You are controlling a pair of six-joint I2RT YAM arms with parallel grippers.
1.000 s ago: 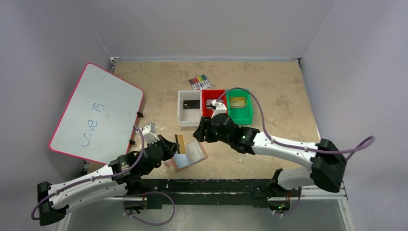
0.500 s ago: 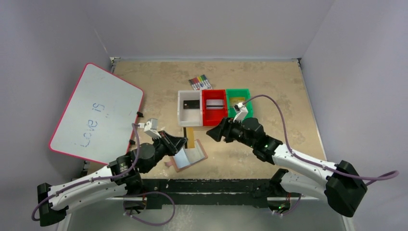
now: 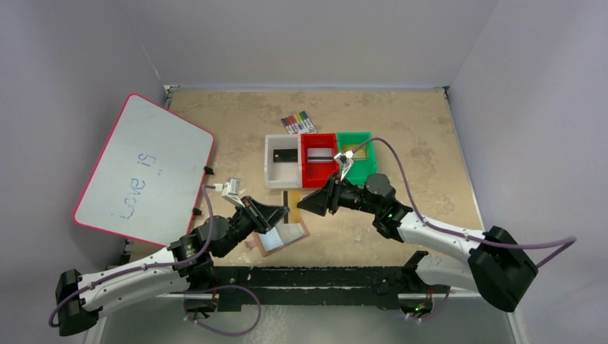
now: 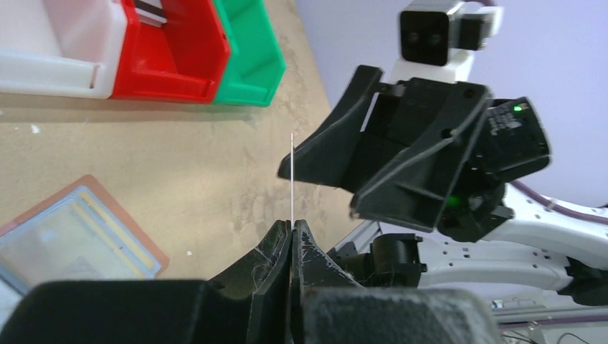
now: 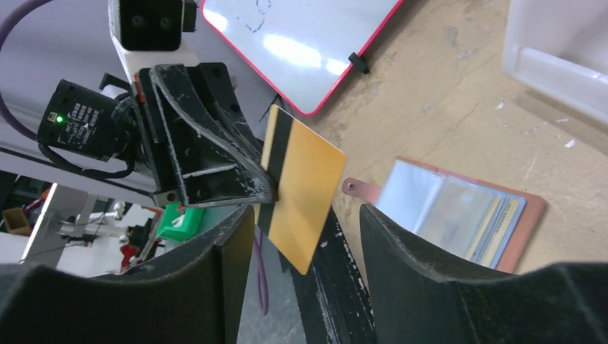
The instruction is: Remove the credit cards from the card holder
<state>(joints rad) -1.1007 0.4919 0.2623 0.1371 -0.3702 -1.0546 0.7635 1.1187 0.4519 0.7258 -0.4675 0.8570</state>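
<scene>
The left claw (image 4: 292, 236) is pinched tight on a gold card (image 5: 301, 190), held up off the worktop (image 3: 401, 143). The right claw (image 5: 305, 218) gapes just before it. The holder (image 3: 282, 236) lies open below.

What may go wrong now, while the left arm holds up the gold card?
1. The left pincer grips the gold card only by one edge. If it opens before the open right pincer closes, the card will probably fall.
2. The right arm's fingertips are very near the thin card. A crooked approach may push or twist it loose.
</scene>
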